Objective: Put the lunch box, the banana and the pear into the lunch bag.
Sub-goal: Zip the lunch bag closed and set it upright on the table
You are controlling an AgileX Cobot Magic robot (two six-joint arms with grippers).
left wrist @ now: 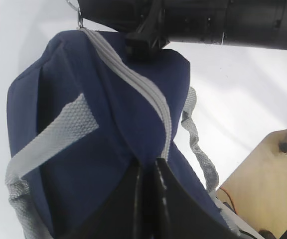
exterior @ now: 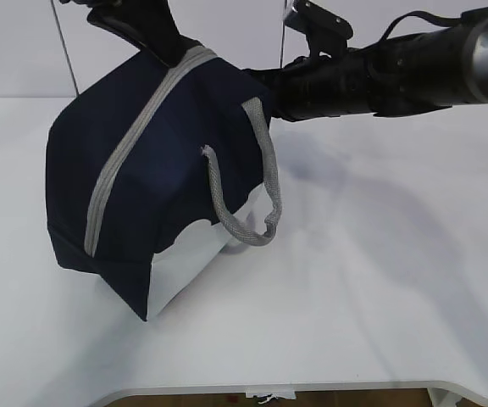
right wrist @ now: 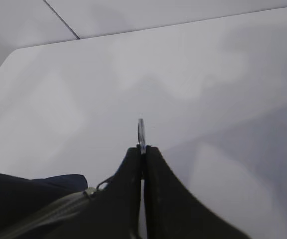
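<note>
1. Exterior view, nearest the camera: the lunch bag sits tilted on the white bench, one white end panel facing forward and a grey woven handle hanging loose down its side. The grey zipper looks drawn shut along the length that shows.
2. At the bag's top, the left hand is pinched closed on the bag's fabric at the zipper seam, as its wrist camera shows.
3. Farther back, the right hand is clamped on the metal ring pull at the zipper's far end, with bare bench beyond it.
4. Lunch box, banana and pear appear in no view; whether they lie inside the bag cannot be told. Judging by the closed zipper and both grips, the job is either at its closing step or has yet to start with opening the bag.
5. No brand, label or legible writing is visible anywhere.
</note>
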